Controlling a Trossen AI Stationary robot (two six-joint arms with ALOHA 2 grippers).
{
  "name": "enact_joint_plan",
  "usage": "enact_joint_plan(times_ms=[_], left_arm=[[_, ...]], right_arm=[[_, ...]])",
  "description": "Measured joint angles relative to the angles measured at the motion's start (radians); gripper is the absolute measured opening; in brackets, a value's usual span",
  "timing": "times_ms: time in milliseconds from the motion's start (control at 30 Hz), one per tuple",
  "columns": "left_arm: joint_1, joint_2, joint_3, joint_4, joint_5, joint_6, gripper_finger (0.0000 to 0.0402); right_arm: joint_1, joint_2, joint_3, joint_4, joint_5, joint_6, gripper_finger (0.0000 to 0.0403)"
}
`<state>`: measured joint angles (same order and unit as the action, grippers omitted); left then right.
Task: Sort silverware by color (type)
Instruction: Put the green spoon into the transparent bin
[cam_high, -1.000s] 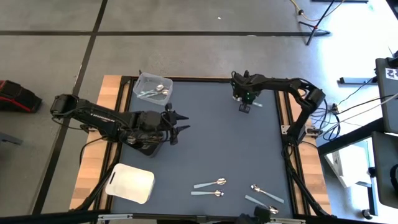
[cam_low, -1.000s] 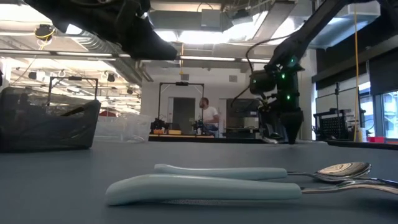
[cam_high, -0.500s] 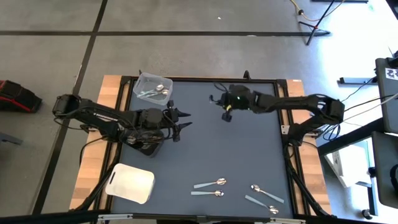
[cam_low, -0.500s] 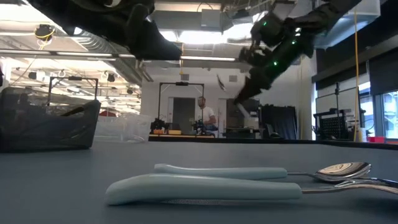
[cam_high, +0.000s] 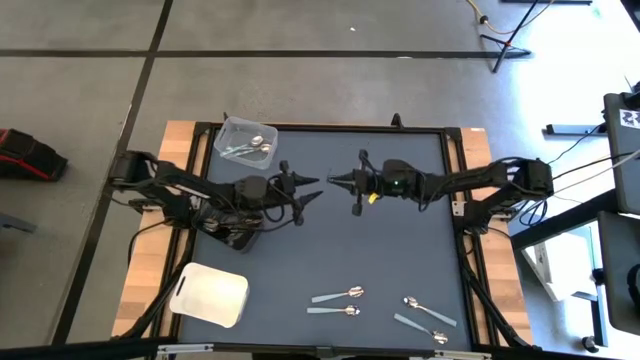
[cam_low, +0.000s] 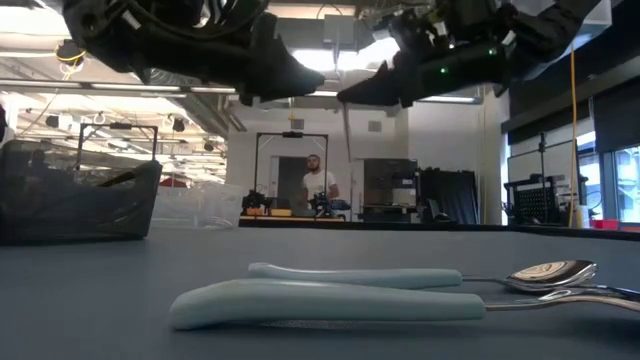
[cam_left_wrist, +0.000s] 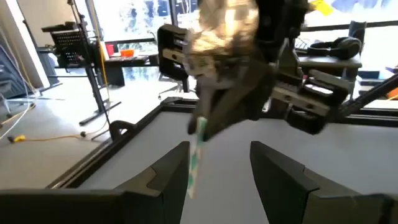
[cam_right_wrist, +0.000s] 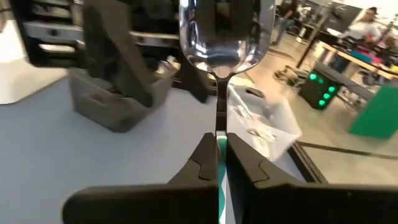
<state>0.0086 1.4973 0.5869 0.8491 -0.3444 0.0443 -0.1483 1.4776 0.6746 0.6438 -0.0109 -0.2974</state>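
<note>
My right gripper (cam_high: 336, 182) is raised over the middle of the table, level, pointing toward the table's left, shut on a spoon (cam_right_wrist: 225, 34) with a shiny bowl and a teal handle (cam_left_wrist: 195, 158). My left gripper (cam_high: 312, 188) faces it a short way off, open, its fingertips just short of the hanging handle. Several more teal-handled spoons (cam_high: 337, 295) lie flat near the table's near edge. A clear tub (cam_high: 247, 140) at the far left holds a few spoons. My right gripper pinches the spoon between its two fingers (cam_right_wrist: 202, 163) where the metal neck (cam_right_wrist: 219, 121) meets the teal handle. The fingers come level from the table's right, across the spoon. It is lifted clear, roughly upright, bowl up and handle hanging below.
A white rounded-square tray (cam_high: 210, 293) sits at the near left corner. Two spoons (cam_low: 330, 300) lie close in front of the low camera. A dark bin (cam_low: 75, 205) stands at the left. People stand in the room beyond the table (cam_high: 400, 240).
My right gripper rose from the table's far right part with the spoon, swung toward the left to the middle and tipped from pointing down to level. The spoon went from the table surface to lifted clear. My left gripper moved a little rightward toward it.
</note>
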Motion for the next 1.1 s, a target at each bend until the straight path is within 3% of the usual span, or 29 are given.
enact_joint_plan(times_ms=[167,367,567,767,1100], left_arm=[[0.000,0.024,0.000,0.046,0.004,0.018,0.0165],[-0.010,0.024,0.000,0.091,0.089,0.019,0.0165],[-0.011,0.024,0.000,0.093,0.041,0.021,0.0165],[-0.010,0.024,0.000,0.086,-0.035,0.021,0.0165],[-0.016,0.024,0.000,0.103,-0.031,0.021,0.0156]], right_arm=[[0.044,0.003,0.000,0.023,0.006,-0.003,0.0001],[0.057,0.049,0.000,0.109,0.049,-0.003,0.0001],[0.057,0.121,0.002,0.230,0.028,0.009,0.0001],[0.068,0.150,0.026,0.231,0.022,0.010,0.0001],[0.084,0.150,0.032,0.235,0.029,0.008,0.0001]])
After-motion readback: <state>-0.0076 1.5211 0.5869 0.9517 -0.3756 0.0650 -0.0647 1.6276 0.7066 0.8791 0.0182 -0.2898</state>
